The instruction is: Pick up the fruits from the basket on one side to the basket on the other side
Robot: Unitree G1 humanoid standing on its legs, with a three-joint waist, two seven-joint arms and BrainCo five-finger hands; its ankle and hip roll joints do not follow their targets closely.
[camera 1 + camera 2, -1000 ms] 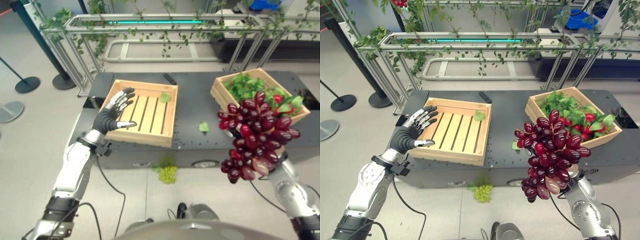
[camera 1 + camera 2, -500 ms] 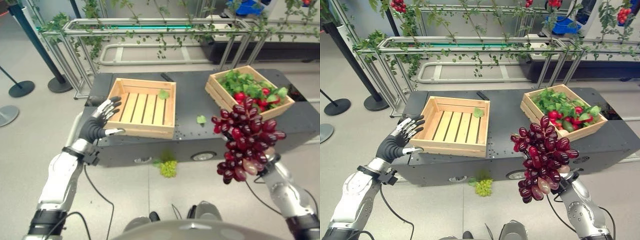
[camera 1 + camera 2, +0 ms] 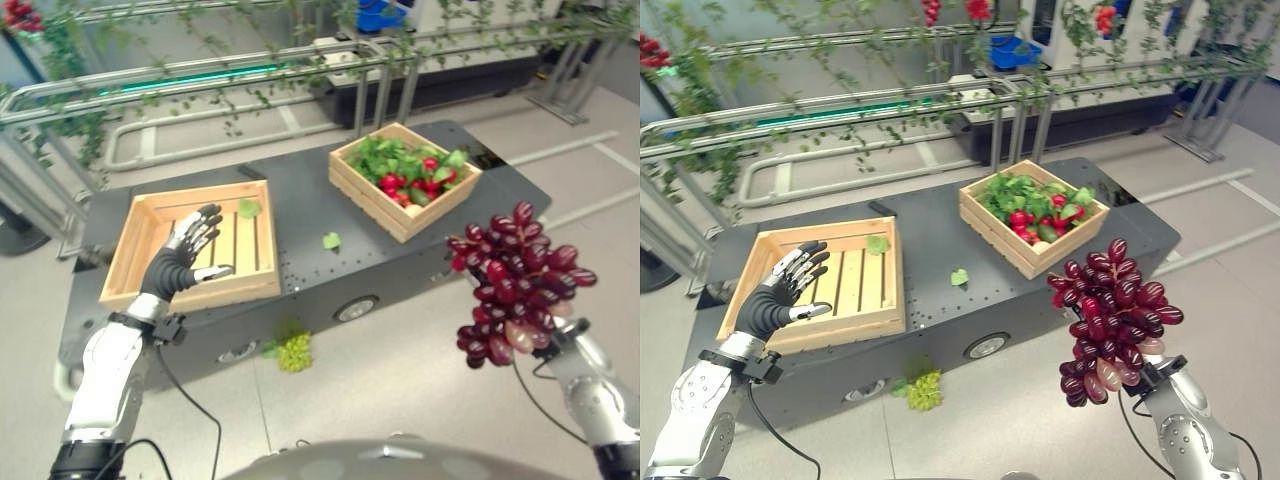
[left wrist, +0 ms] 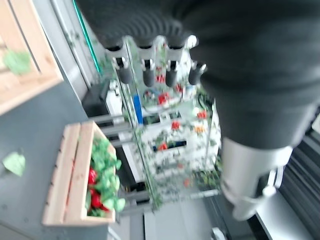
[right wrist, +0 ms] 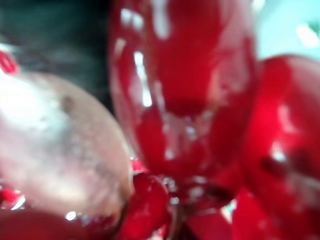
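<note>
A big bunch of red grapes (image 3: pixel 1112 318) hangs in the air over the floor, right of the table and in front of it. My right hand (image 3: pixel 1157 374) grips it from below and is mostly hidden behind it; up close the grapes (image 5: pixel 175 100) press against its wrist camera. A wooden crate (image 3: pixel 422 221) holding green leaves and red fruits sits at the table's right end. At the left end an empty slatted crate (image 3: pixel 192 292) holds just one leaf (image 3: pixel 248 208). My left hand (image 3: pixel 181 263) hovers open over that crate's front, fingers (image 4: pixel 145 74) spread.
The crates rest on a low black table (image 3: pixel 300 200). A green leaf (image 3: pixel 331 241) lies between them. A bunch of green grapes (image 3: pixel 293 352) lies on the floor by the table's front. A metal railing (image 3: pixel 890 100) with vines runs behind the table.
The whole picture has shifted, so the camera has moved. The right hand still carries the grapes. The left hand stays open by the empty crate.
</note>
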